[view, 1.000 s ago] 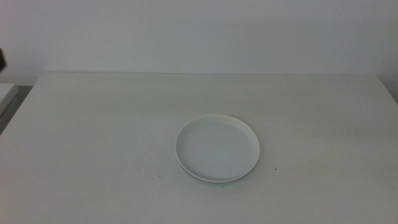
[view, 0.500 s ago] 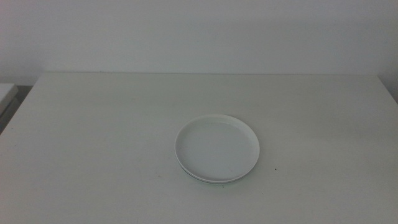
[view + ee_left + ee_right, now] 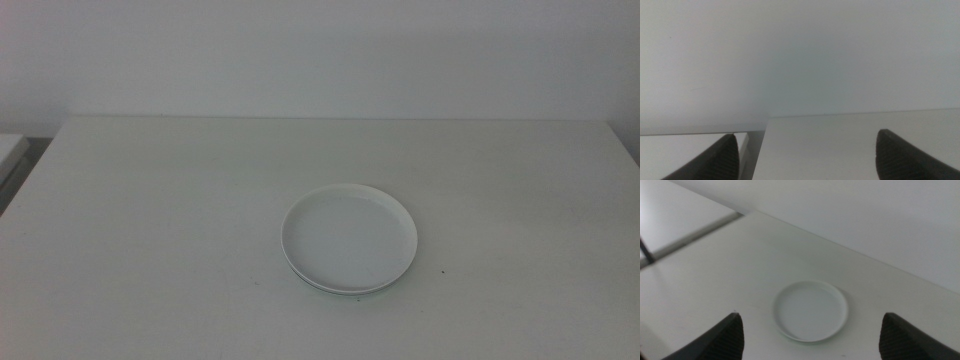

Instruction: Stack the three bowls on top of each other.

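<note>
White bowl [image 3: 350, 238] topping the stack near table [image 3: 150, 230] centre, rims beneath barely showing. Right gripper [image 3: 810, 335] nearer, bowl at 12 o'clock ahead; left gripper [image 3: 807, 155] aimed elsewhere. Both wide open, empty.

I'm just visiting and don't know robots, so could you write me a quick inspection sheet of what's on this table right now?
Surface: pale table, a few small dark specks near the stack.
Job's things: white bowl on top of a stack; another rim peeks out beneath. The number stacked cannot be told.
Clutter: nothing seen.
Grippers: left gripper open, facing the wall at the table's edge; right gripper open, pulled back, looking down at the stack. Neither touches anything.
Cables: nothing seen.
Surroundings: plain white wall behind.
</note>
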Controlling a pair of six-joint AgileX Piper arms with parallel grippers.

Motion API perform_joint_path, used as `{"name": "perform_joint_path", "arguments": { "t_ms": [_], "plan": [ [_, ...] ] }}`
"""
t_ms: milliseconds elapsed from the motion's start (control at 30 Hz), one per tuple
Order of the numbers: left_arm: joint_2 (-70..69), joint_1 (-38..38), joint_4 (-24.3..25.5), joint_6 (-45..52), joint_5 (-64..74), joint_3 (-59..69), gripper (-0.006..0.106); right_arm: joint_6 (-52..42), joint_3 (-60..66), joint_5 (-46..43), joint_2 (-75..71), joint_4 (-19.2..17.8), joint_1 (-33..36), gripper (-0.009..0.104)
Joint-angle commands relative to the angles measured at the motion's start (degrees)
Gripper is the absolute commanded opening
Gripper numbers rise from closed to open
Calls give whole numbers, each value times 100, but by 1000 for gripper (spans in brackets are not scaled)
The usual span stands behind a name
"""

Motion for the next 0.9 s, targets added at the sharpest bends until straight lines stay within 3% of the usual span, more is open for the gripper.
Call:
{"name": "perform_joint_path", "arguments": {
  "t_ms": [0,100,167,267,467,667,867],
  "plan": [
    [-21,6,4,-7,-72,-6,94,-90,44,-80,-27,-317,-21,89],
    [-21,6,4,-7,-72,-6,94,226,279,-700,-133,-1071,-50,91],
    [-21,6,4,-7,-72,-6,94,573,524,-1094,-198,-1344,-276,93],
    [-21,6,48,-7,-72,-6,94,1123,946,-1597,-420,-1361,-924,93],
    [-21,6,146,-7,-72,-6,94,675,1730,-2792,-844,-1351,-1968,93],
    [-21,6,146,-7,-72,-6,94,740,2027,-3392,-892,-1376,-2032,93],
    [-21,6,146,-7,-72,-6,94,891,2027,-3481,-881,-1028,-2032,93]
  ]
}}
